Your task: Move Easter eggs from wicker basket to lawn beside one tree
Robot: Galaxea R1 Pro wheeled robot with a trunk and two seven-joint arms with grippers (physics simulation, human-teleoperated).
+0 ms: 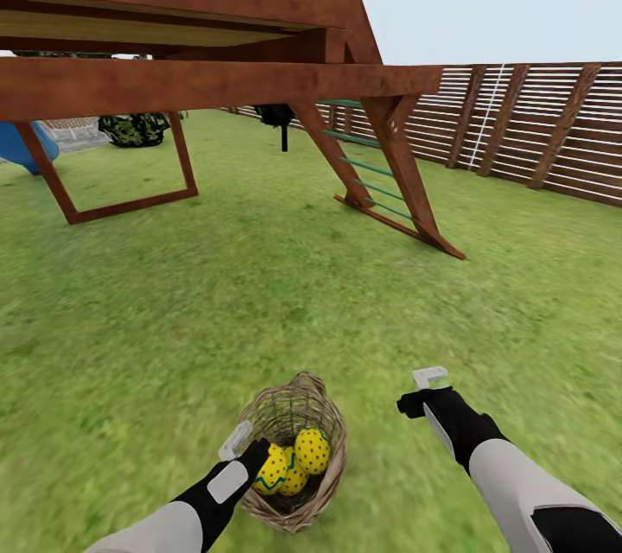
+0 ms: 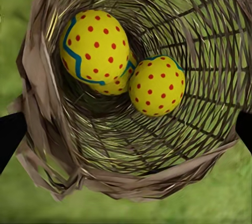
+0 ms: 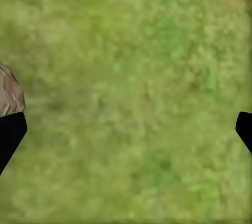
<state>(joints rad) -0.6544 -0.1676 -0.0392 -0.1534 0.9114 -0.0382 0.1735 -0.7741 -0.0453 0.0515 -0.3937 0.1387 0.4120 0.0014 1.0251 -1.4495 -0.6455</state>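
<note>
The wicker basket (image 1: 294, 449) stands on the lawn (image 1: 259, 294) holding the Easter eggs (image 1: 294, 460), the left claw (image 2: 126, 129) spread wide over its mouth and empty, while the right claw (image 1: 428, 389) hangs open, empty, beside it above grass.

A wooden play frame (image 1: 216, 43) fills the upper left; its ladder (image 1: 367, 168) slants toward centre right.
</note>
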